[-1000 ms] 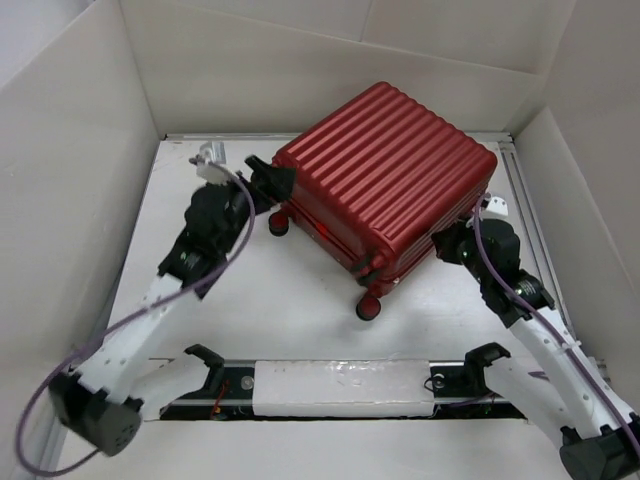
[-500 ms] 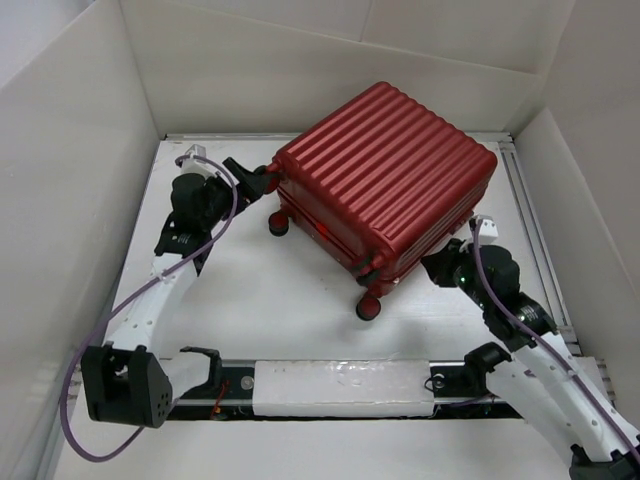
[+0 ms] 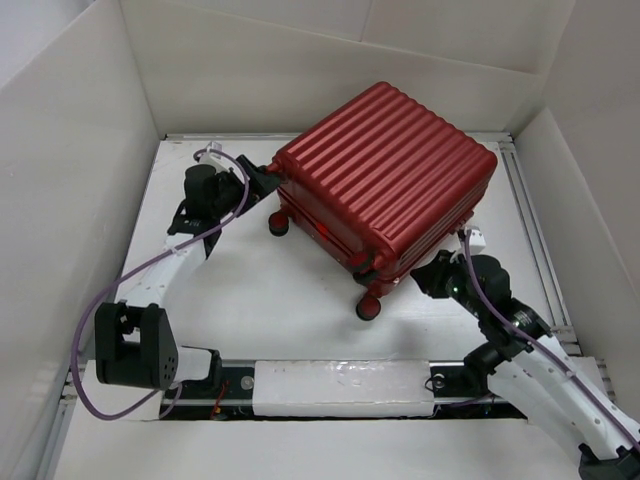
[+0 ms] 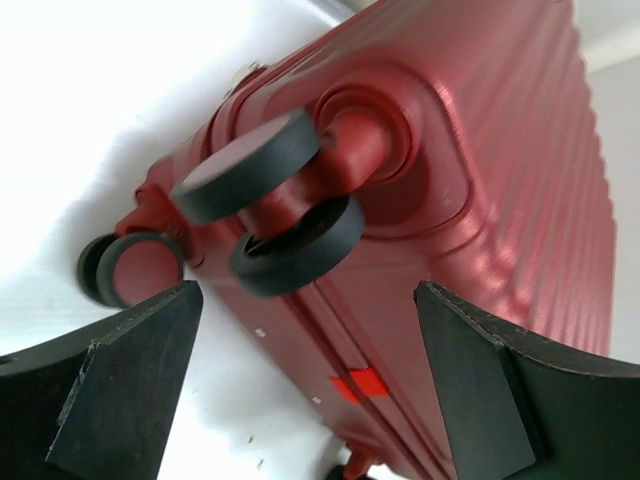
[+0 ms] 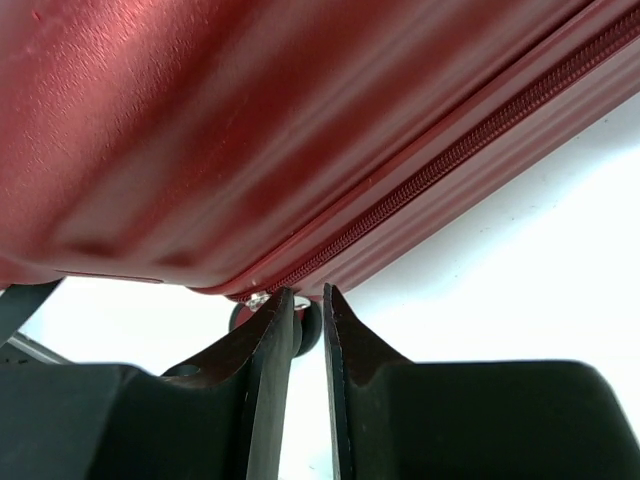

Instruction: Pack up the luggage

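The luggage (image 3: 390,170), a dark red ribbed hard-shell suitcase, lies closed and flat at the table's back middle. Its small dark wheels (image 3: 369,307) face the near left. My left gripper (image 3: 262,182) is wide open at the suitcase's left corner. In the left wrist view (image 4: 307,300) its jaws stand either side of the shell below a twin wheel (image 4: 295,245), touching nothing. My right gripper (image 3: 432,277) is at the near right edge. In the right wrist view (image 5: 307,292) its jaws are slightly open just short of a silver zipper pull (image 5: 258,298) at the zipper line (image 5: 450,160).
White cardboard walls (image 3: 70,180) enclose the table on the left, back and right. A metal rail (image 3: 535,230) runs along the right side. The arm bases and a white taped bar (image 3: 340,385) lie at the near edge.
My right gripper has slid along the suitcase's edge toward the near left. My left arm has folded back and its base link has swung, with the gripper staying at the suitcase's left corner.
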`<action>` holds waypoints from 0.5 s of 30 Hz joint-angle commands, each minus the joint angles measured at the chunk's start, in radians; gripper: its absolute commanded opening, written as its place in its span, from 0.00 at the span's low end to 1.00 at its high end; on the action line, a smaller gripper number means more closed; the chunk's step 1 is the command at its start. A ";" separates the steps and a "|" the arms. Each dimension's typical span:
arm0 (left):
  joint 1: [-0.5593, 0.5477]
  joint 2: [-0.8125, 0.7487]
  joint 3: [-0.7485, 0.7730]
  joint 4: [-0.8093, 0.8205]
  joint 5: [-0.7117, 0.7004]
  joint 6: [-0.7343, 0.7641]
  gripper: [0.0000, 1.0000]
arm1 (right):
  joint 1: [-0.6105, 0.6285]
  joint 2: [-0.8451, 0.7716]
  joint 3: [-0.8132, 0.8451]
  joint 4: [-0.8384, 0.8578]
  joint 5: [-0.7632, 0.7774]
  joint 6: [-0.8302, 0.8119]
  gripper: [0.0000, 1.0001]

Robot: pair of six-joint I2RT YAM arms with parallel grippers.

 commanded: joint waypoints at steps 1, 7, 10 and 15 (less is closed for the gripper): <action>-0.002 0.020 0.069 0.093 0.034 -0.028 0.84 | 0.022 -0.034 -0.021 0.044 0.013 0.031 0.25; -0.002 0.083 0.100 0.111 0.045 -0.050 0.82 | 0.040 -0.065 -0.055 0.044 0.013 0.054 0.27; -0.002 0.105 0.100 0.125 0.045 -0.059 0.79 | 0.049 -0.065 -0.067 0.053 0.023 0.064 0.30; -0.002 0.126 0.109 0.143 0.056 -0.077 0.69 | 0.049 -0.065 -0.067 0.053 0.023 0.064 0.31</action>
